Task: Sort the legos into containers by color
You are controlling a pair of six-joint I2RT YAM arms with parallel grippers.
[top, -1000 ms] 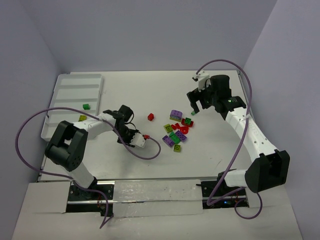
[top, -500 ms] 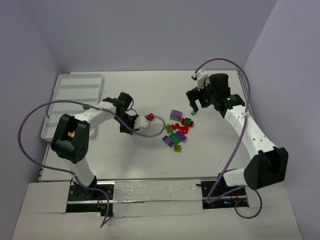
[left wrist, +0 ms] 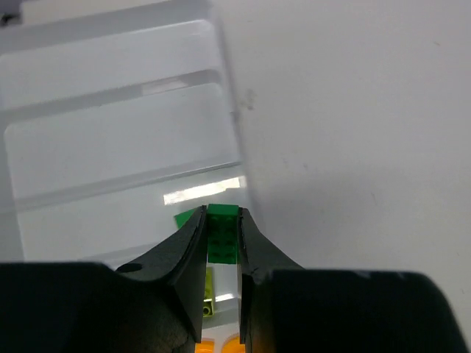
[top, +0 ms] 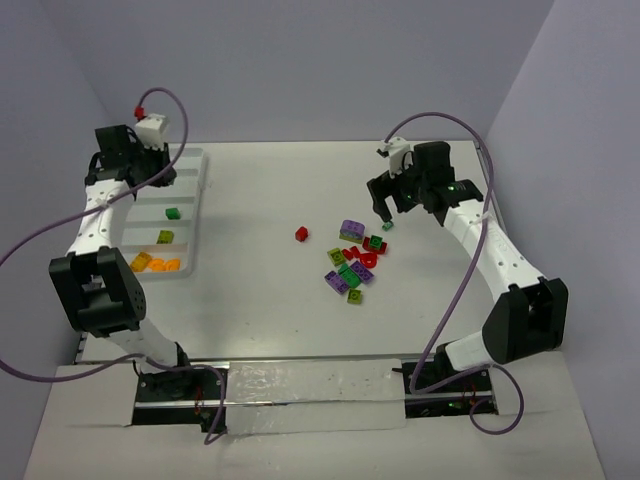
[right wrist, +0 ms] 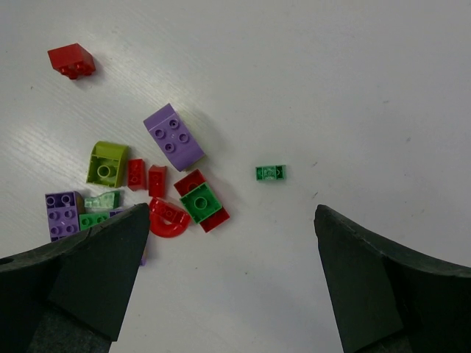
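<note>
We are pinching a green lego (left wrist: 222,237) in our left jaws above the tray (left wrist: 110,110), near the compartment holding another green brick (left wrist: 188,218). We are judging it wise to be lowering before letting go, lest it bounce out. Our right jaws are hanging spread over the loose legos (right wrist: 174,137) on the tabletop (right wrist: 353,73)

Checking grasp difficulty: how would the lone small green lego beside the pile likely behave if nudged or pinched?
The small green lego looks like hard plastic, tiny against the open right gripper, so probably very light and rigid. Lying flat on the smooth white table, it would likely skid rather than roll. An off-centre pinch might flick it away.
</note>
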